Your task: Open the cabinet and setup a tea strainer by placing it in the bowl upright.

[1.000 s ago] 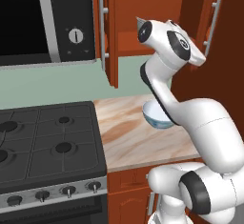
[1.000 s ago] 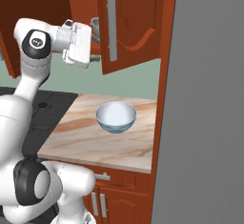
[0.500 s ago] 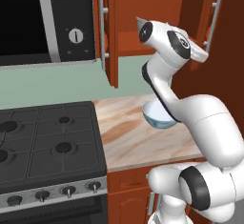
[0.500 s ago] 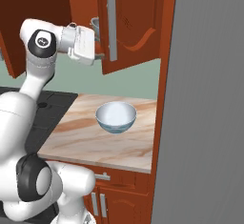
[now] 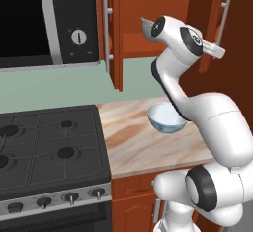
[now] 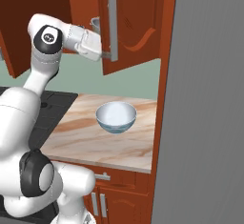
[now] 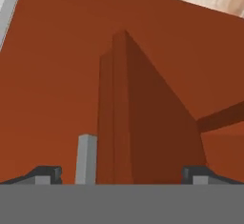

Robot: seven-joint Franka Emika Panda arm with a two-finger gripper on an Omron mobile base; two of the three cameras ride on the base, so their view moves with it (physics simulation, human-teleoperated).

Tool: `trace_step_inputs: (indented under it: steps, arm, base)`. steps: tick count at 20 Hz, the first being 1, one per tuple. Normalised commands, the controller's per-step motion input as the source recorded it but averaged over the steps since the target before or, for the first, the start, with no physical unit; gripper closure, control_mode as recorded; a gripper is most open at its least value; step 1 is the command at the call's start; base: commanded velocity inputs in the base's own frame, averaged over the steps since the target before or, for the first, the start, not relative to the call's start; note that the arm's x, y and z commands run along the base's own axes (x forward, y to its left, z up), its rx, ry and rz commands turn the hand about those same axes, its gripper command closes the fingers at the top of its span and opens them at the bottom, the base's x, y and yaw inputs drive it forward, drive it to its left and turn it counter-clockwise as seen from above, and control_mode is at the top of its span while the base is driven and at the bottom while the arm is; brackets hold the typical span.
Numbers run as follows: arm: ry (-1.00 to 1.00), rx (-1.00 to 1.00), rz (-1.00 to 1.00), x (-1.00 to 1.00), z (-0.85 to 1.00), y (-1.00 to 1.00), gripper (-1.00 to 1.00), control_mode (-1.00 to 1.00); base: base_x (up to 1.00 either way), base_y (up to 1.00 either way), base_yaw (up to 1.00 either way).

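While cabinet (image 6: 138, 27) doors stand open, strainer (image 6: 95, 24) mostly hidden behind arm, fingers (image 7: 121, 173) spread wide, empty.

Flat, even rendered light, soft shadows, no glare, slightly coarse.

White arm raised and bent forward, pincer (image 7: 121, 173) with fingertips wide apart.

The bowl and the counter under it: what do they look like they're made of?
The bowl looks like glazed ceramic: smooth, white inside, pale blue-grey outside with a soft sheen. The counter looks like polished stone or a marble-style laminate, going by its tan and cream veining; which one is unclear.
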Motion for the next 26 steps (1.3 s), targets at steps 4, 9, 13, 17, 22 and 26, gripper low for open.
trace_step_inputs:
  steps: [4, 9, 13, 17, 22, 26]
  arm:
    - [0.17, -0.02, -0.07, -0.19, 0.0, -0.34, -1.0, -1.0]
    - [0.17, -0.03, -0.15, -0.41, 0.0, -0.44, -1.0, -1.0]
    - [0.16, -0.04, -0.16, -0.47, 0.0, -0.46, -1.0, -1.0]
    - [0.12, -0.07, -0.15, -0.49, 0.02, -0.44, -1.0, -1.0]
    - [0.08, -0.09, -0.12, -0.35, 0.02, -0.33, -1.0, -1.0]
    - [0.08, -0.1, -0.12, -0.28, 0.04, -0.29, -1.0, -1.0]
  base:
    - [0.0, 0.0, 0.0]
    - [0.0, 0.0, 0.0]
    - [0.0, 0.0, 0.0]
    - [0.0, 0.0, 0.0]
    - [0.0, 0.0, 0.0]
    - [0.0, 0.0, 0.0]
